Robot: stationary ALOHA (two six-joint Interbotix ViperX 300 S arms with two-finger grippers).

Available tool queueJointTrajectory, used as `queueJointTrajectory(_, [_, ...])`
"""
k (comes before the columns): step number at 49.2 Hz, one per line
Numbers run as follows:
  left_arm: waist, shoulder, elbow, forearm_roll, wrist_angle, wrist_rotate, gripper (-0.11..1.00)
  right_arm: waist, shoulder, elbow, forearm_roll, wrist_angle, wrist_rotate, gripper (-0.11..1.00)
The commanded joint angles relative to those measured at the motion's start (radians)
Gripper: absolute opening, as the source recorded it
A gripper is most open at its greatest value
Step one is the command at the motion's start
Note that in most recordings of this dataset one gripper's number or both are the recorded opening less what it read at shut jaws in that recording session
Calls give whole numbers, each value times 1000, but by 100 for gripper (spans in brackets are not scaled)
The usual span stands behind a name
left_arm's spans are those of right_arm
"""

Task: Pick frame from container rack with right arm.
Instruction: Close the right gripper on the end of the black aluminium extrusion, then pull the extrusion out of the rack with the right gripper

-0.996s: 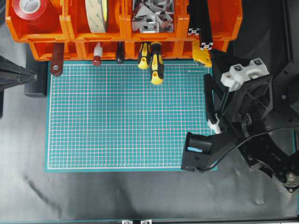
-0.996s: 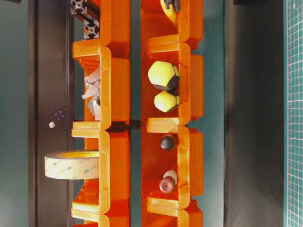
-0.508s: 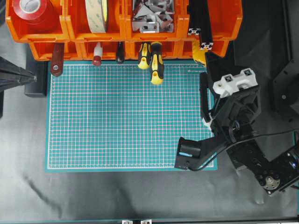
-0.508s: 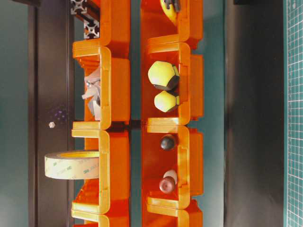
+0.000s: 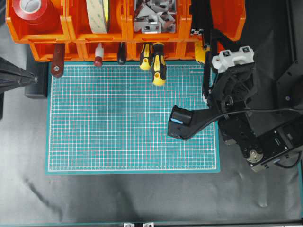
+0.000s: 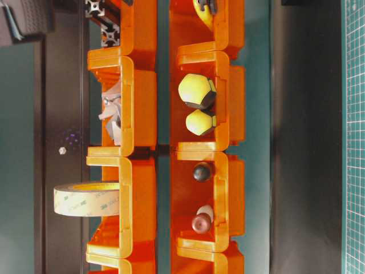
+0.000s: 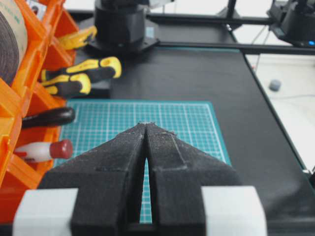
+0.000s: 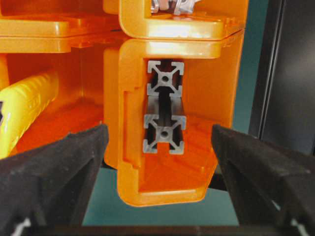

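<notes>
Two frame (image 8: 165, 105) bars lie stacked in the far-right bin of the container rack (image 8: 172, 147), silvery cut ends facing out. The right arm's gripper (image 8: 160, 162) is lined up with them, fingers (image 8: 54, 162) spread wide and holding nothing. The risk as I judge it: the bars sit close against the bin's wall, so a finger could catch the orange rim, or the fingers could pinch both bars at once (they touch each other). Since a second ago the right arm has moved down and towards the rack. The left gripper (image 7: 146, 129) rests clenched, empty, beside the green mat (image 7: 187, 123).
</notes>
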Motion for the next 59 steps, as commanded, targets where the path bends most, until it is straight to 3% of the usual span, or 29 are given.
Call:
queueJointTrajectory(1, [2, 5, -23, 3, -6, -3, 0, -11, -28, -8, -11, -15, 3, 82])
queueJointTrajectory(31, [2, 5, -20, 3, -5, -3, 0, -37, -28, -6, -9, -9, 6, 79])
queueJointTrajectory(38, [2, 5, -18, 3, -5, -5, 0, -37, -23, -9, -6, -3, 2, 64])
queueJointTrajectory(46, [2, -2, -18, 3, -3, -6, 0, -35, -12, -25, -3, 34, 2, 24])
queueJointTrajectory(59, [2, -3, -14, 3, -5, -6, 0, 0, -8, -77, -14, 138, -9, 24])
